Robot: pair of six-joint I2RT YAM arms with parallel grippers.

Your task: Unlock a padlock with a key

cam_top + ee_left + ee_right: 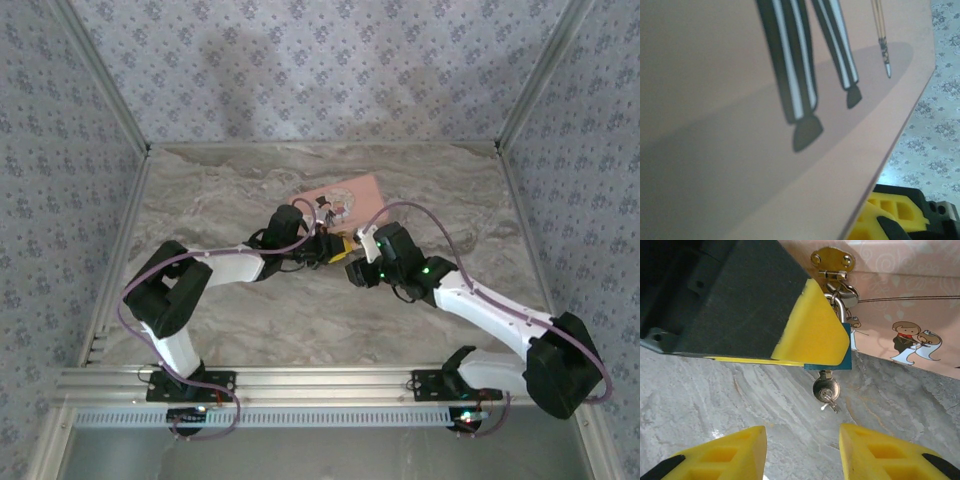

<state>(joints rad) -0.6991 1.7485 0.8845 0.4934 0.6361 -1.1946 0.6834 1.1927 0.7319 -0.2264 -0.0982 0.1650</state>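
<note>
The right pincer (801, 435), spread and empty, hovers over the tabletop (715, 400). Just beyond, the key (826, 392) sits in the padlock (842, 360), which the left pincer (812, 335) pinches, against the pink tin (900, 295). Closing off-centre could knock the key loose.

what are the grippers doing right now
left gripper: closed on the padlock
right gripper: open, holding nothing

A laboratory robot cell is being shown: a marble-patterned table (220, 190) is being enclosed by floral-papered walls (320, 70) and aluminium framing (536, 78), with a left arm (205, 268) and right arm (490, 305) being carried on its rail (320, 381).
</note>
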